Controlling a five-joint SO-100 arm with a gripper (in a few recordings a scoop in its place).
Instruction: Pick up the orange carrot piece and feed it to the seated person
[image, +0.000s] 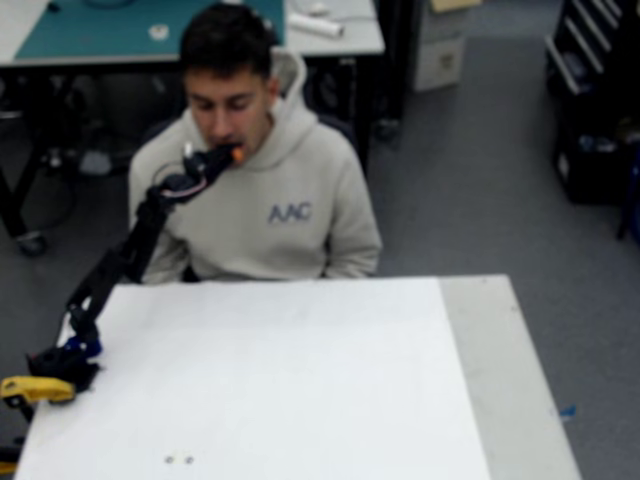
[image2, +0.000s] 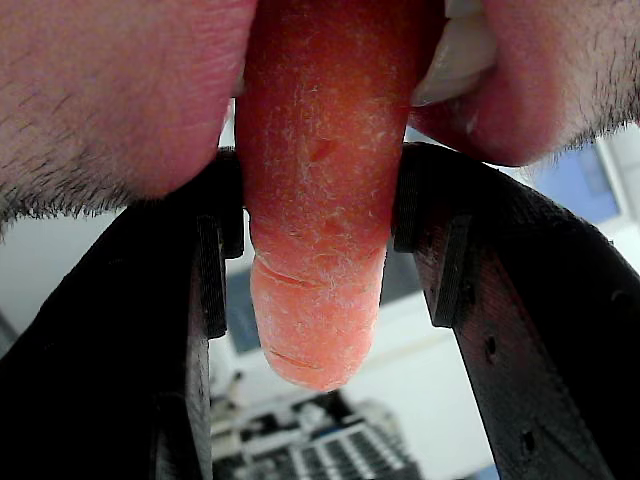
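One carrot pinched between the gripper's black fingers, its 12 o'clock end between the person's lips; arm raised from the table.

In the wrist view the upper end of the orange carrot piece is hidden between the lips of the seated person, whose face is cut off by the top edge. The fingers run out at the bottom corners. In the fixed view the carrot is a blurred orange speck at the gripper, too small to show the jaws. The desk hides the person's lap; its front edge is cut off.
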